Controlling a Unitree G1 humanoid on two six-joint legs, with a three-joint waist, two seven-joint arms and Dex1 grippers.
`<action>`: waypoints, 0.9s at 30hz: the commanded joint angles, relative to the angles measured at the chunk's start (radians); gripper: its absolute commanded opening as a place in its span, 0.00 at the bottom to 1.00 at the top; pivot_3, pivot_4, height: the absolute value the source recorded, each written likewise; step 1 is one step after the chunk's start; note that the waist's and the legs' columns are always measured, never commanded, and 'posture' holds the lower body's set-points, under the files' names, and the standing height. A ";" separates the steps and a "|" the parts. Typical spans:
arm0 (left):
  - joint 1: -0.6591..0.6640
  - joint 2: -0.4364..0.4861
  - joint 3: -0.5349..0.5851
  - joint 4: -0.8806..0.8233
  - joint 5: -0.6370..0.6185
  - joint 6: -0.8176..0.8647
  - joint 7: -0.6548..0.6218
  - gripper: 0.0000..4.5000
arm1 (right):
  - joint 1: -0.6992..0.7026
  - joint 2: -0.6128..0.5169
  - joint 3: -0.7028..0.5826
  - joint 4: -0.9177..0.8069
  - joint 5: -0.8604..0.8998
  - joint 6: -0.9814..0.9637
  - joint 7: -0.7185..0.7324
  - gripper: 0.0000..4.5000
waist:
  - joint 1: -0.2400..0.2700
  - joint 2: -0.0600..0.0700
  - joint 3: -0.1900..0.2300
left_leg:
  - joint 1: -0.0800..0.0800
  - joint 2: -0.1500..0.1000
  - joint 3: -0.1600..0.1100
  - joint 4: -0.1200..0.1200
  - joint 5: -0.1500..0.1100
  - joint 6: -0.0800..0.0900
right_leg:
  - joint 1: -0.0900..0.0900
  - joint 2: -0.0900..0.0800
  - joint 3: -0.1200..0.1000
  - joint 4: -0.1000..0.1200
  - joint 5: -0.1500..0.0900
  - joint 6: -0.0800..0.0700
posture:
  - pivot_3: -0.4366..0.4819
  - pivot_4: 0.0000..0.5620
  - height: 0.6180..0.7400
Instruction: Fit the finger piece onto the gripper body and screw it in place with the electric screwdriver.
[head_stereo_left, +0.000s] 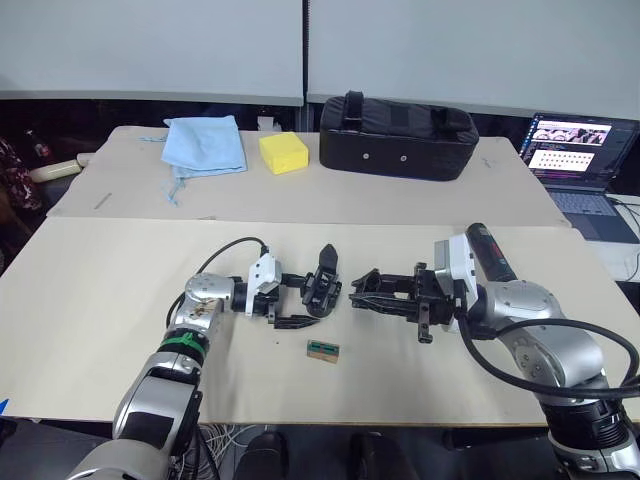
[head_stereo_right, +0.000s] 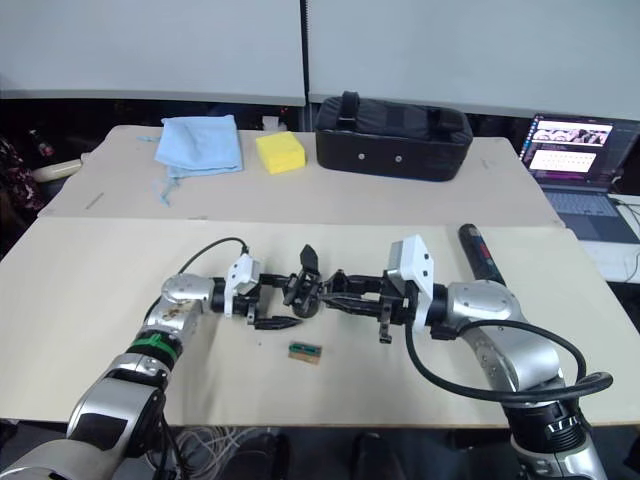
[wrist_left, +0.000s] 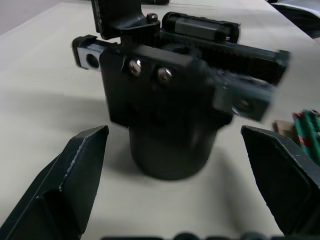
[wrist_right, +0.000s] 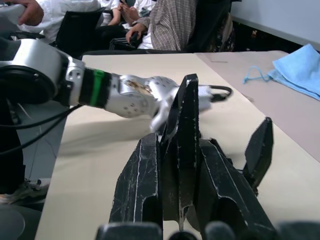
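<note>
Gripper body (head_stereo_left: 322, 288): black blocky assembly, seen at centre frame on the near table (head_stereo_left: 90, 330), its pointed finger directed toward the top of the frame.

Left gripper (head_stereo_left: 297, 305): fingers spread wide, placed on either side of the gripper body; in the left wrist view a gap is seen between each finger (wrist_left: 70, 185) and the body, no contact.

Right gripper (wrist_right: 180, 185): fingers closed on the finger piece (wrist_right: 181, 150), a narrow black wedge held upright between them; its tip is brought just beside the gripper body, right of centre.

Electric screwdriver (head_stereo_right: 479, 252): laid on the table at right of frame, behind the right arm, well apart from both grippers.

Small green-and-brown item (head_stereo_left: 322, 350): lower centre, near the gripper body.

Far table, top of frame: blue cloth (head_stereo_left: 205, 142), yellow block (head_stereo_left: 283, 152), black bag (head_stereo_left: 397, 137).

Laptop (head_stereo_left: 580, 160): upper right.
</note>
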 joint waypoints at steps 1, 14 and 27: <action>-0.040 -0.018 0.008 0.031 0.014 -0.005 0.024 1.00 | -0.001 -0.010 -0.022 -0.059 0.038 0.027 -0.021 0.09 | 0.000 0.000 0.000 | 0.000 0.000 0.000 0.000 0.000 0.000 | 0.000 0.000 0.000 0.000 0.000 0.000 | 0.48 0.27 1.00; -0.061 -0.017 -0.040 0.103 0.097 -0.093 -0.023 0.51 | -0.090 -0.022 -0.037 -0.057 0.094 0.089 -0.058 0.09 | -0.001 0.000 0.000 | 0.000 0.000 0.000 0.001 0.000 0.000 | 0.000 0.000 0.000 0.000 0.000 0.000 | 0.48 0.27 1.00; -0.040 -0.033 -0.015 0.049 0.072 -0.035 0.027 0.51 | -0.187 0.152 0.186 0.187 -0.173 -0.078 -0.080 0.09 | -0.001 0.000 0.000 | -0.003 0.000 -0.001 0.006 -0.001 0.002 | 0.000 0.000 0.000 0.001 0.001 0.002 | 0.48 0.27 1.00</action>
